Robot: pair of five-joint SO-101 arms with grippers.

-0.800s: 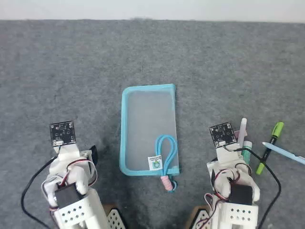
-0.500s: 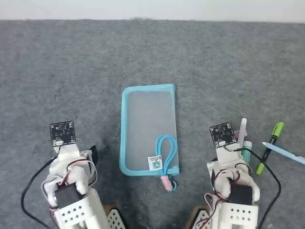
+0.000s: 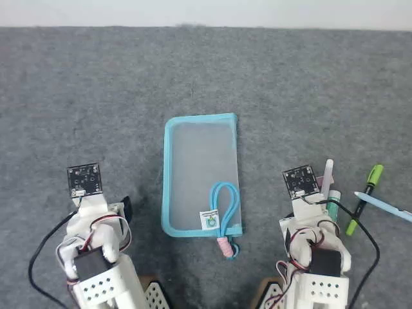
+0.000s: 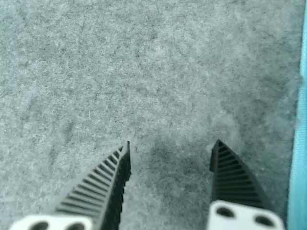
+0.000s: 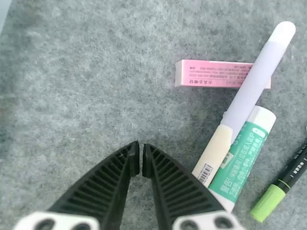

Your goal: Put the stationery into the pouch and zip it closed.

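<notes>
- Currently nothing is packed. The pouch [image 3: 201, 174] lies flat on the grey mat [image 3: 96, 96] between the two arms, with its blue cord loop [image 3: 222, 205] and pink pull [image 3: 225, 246] at the near end. I cannot tell whether the zip is open.
- The stationery is clustered beside the right arm, well apart from the pouch. The lavender pen [image 5: 254, 81] crosses one end of the pink eraser [image 5: 206, 74]. The green-and-white stick [image 5: 242, 160] touches the pen, the green marker [image 5: 283, 187] lies beside it, and the light blue pen [image 3: 383, 206] is farthest out.
- Right gripper [image 5: 141, 160]: jaws pressed together, holding nothing, over bare mat just beside the cluster.
- Left gripper [image 4: 170, 167]: jaws spread, empty, with the pouch's blue edge [image 4: 300, 143] close by.
- Judgement: the first pick is the step in hand. The right jaws must part before descending.
- The eraser looks the easiest grab, with flat sides. Take it at its free end, clear of the pen.
- For the pens, close across the barrel at mid-length, since round bodies probably roll when nudged.
- The left gripper would do well to hold the pouch edge steady for insertion.
</notes>
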